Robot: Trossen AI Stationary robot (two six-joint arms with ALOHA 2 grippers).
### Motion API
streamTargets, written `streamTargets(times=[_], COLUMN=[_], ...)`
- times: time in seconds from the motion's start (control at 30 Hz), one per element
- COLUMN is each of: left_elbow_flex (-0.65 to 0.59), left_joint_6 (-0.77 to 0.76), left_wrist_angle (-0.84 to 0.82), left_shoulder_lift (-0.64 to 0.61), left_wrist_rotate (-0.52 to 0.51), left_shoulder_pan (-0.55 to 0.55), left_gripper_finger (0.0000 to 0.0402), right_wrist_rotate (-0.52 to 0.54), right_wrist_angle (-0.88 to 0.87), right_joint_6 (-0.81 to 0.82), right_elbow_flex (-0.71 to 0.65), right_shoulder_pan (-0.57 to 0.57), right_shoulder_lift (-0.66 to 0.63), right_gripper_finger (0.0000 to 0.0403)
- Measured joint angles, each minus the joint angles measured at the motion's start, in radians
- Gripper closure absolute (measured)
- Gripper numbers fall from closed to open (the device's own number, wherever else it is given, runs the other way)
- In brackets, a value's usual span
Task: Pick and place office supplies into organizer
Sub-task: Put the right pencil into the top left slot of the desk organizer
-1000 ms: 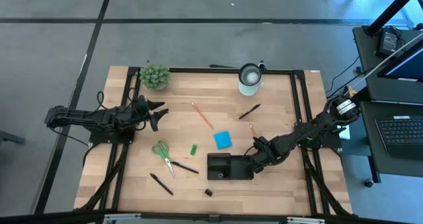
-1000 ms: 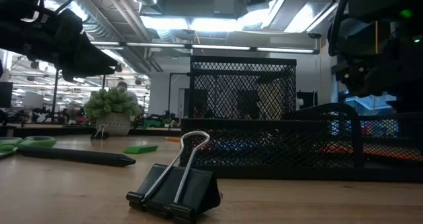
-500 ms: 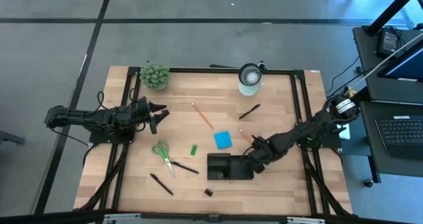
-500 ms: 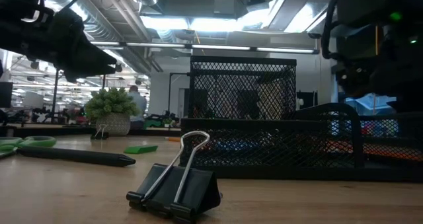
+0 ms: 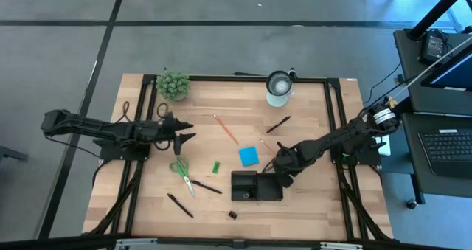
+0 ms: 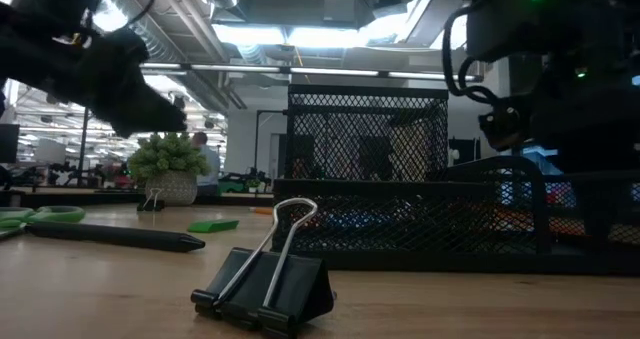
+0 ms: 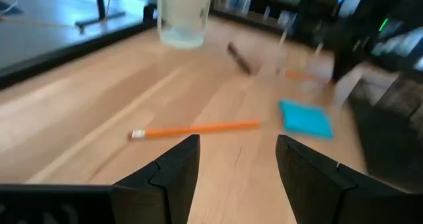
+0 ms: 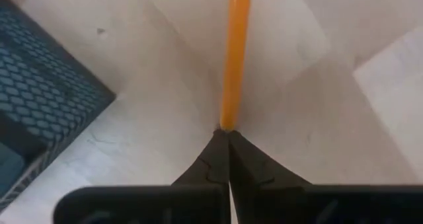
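from above, your right tool (image 5: 274, 164) sits just beside the organizer (image 5: 256, 186) and the blue pad (image 5: 248, 156). right wrist view: its fingers are pinched together on the end of an orange pencil (image 8: 234, 55). left wrist view: your left tool (image 7: 236, 163) gapes empty over another pencil (image 7: 195, 128) on the table (image 7: 99, 112).

Table stock, counted from above

Pencils: two (image 5: 226, 129) (image 5: 265, 144). Black pens: three (image 5: 278, 124) (image 5: 206, 186) (image 5: 180, 205). Scissors (image 5: 181, 173), blue note pad (image 5: 248, 156), green block (image 5: 216, 167), binder clip (image 5: 233, 215), organizer (image 5: 254, 186), cup (image 5: 279, 88), plant ball (image 5: 172, 85): one each.
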Motion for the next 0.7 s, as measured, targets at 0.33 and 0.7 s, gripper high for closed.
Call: streamTargets(times=[0.33,0.7], left_elbow_flex=[0.17,0.564], left_joint_6=[0.129,0.363], left_wrist_angle=[0.103,0.08], left_shoulder_lift=[0.372,0.841], left_wrist_rotate=[-0.014,0.17], left_shoulder_pan=[0.011,0.092], left_gripper_finger=[0.0208,0.0208], right_wrist_rotate=[-0.008,-0.002], right_wrist_angle=[0.018,0.038], right_joint_6=[-0.166,-0.332], right_elbow_flex=[-0.001,-0.001], right_shoulder_pan=[-0.078,-0.132], right_shoulder_lift=[0.0,0.0], right_gripper_finger=[0.0401,0.0401])
